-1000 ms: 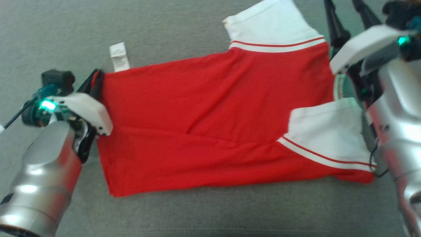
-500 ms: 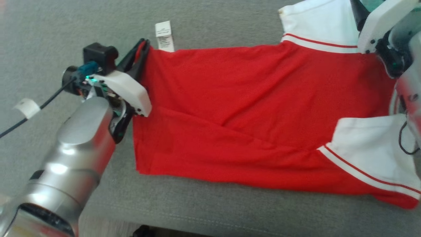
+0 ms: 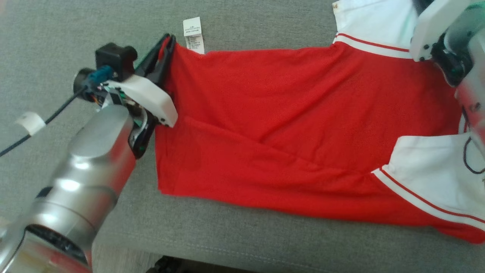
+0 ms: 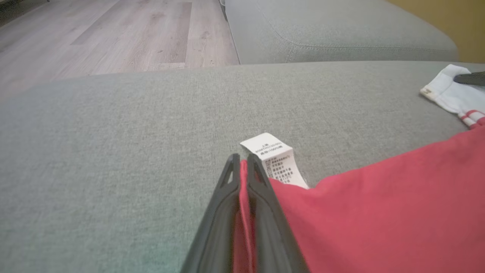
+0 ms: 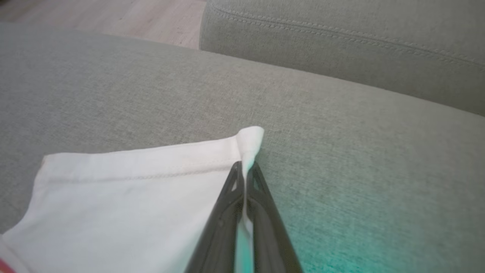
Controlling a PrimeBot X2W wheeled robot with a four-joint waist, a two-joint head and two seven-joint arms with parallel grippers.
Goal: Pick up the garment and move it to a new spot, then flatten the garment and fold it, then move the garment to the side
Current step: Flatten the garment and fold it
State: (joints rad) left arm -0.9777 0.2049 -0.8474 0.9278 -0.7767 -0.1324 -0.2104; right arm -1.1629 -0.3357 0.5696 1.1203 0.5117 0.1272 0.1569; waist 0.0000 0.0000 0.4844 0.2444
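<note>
Fabric nearest us first: the garment, a red shirt with white sleeves, lies spread on the grey sofa seat, and its body runs off to the right of the care label. A long diagonal crease crosses the red cloth below and right of the label. The near white sleeve, far to the label's right, appears turned in over the red.

Just left of the label, our left gripper is pinched tight on the red corner, with cloth showing between its fingers. Well to the label's right, our right gripper is clamped narrow on the corner of the far white sleeve. Beyond the label we see bare seat, another cushion and wooden floor.

We judge the shirt to be laid out at its spot and the flattening part done. With both far corners gripped, we look set for a pull taut or a first fold. The crease needs smoothing, and the folds and the move aside are not yet done.
</note>
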